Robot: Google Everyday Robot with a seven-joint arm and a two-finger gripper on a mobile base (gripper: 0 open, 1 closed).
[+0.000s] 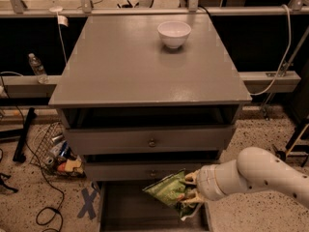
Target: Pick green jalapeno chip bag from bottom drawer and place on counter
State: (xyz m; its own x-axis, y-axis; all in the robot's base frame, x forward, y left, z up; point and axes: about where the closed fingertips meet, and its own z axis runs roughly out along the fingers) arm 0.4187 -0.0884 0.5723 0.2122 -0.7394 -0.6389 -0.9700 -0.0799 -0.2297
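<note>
Down low at the front of the cabinet, the robot's white, rounded arm reaches in from the right. Its gripper is clamped on the small, crinkly green jalapeno chip bag — one yellowish finger above the bag's right end, another below it. The bag hangs tilted over the open bottom drawer, a wide grey tray pulled out at floor level; I cannot tell from here whether its lower corner touches the drawer floor. Above it, the two upper grey drawers with round knobs stand slightly open, the top one showing a dark gap under the counter — a big, flat, faintly glossy grey top. A round white bowl sits near the counter's far edge, right of centre. Off to the left, a clear plastic water bottle stands on a ledge, and a wire basket of clutter rests on the speckled floor beside the cabinet.
</note>
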